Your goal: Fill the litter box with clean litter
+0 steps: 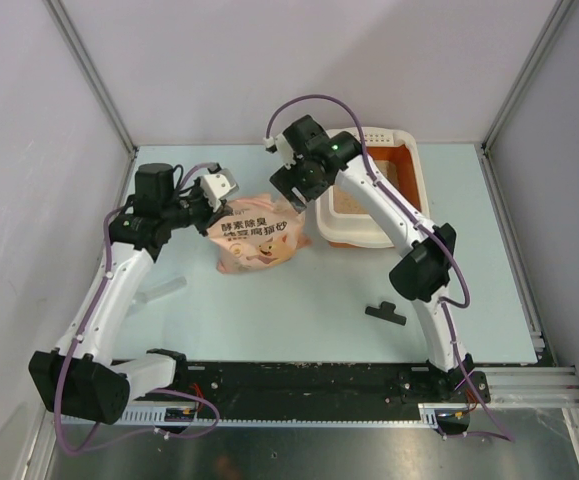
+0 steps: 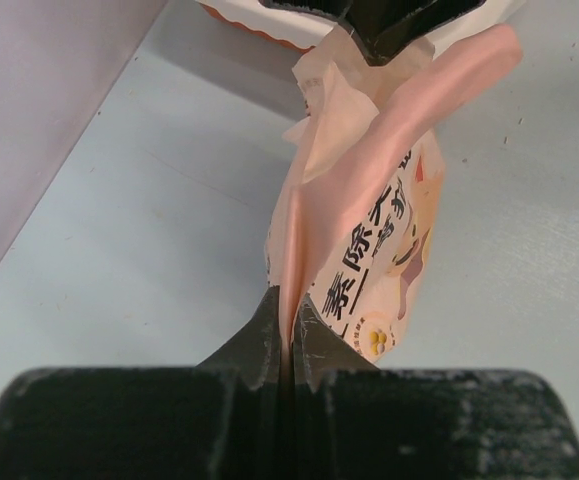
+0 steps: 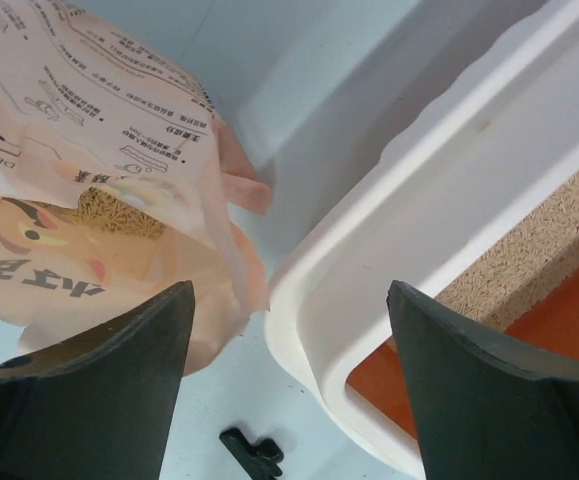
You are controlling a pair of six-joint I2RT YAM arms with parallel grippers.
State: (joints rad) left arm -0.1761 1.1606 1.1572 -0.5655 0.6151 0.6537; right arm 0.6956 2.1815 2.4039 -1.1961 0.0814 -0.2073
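Note:
The pink-peach bag of clean litter (image 1: 259, 238) lies on the table left of the litter box (image 1: 354, 236). My left gripper (image 1: 215, 206) is shut on the bag's top left edge, and the pink film is pinched between its fingertips (image 2: 289, 312). Open and empty, my right gripper (image 1: 295, 190) hovers over the gap between bag and box (image 3: 289, 290). The bag's mouth (image 3: 109, 212) gapes and shows tan granules inside. Tan litter (image 3: 559, 232) lies in the litter box (image 3: 419, 200) over its orange floor.
A small black clip (image 1: 386, 313) lies on the table in front of the box, also in the right wrist view as the clip (image 3: 252, 452). Grey walls close in the table at left, back and right.

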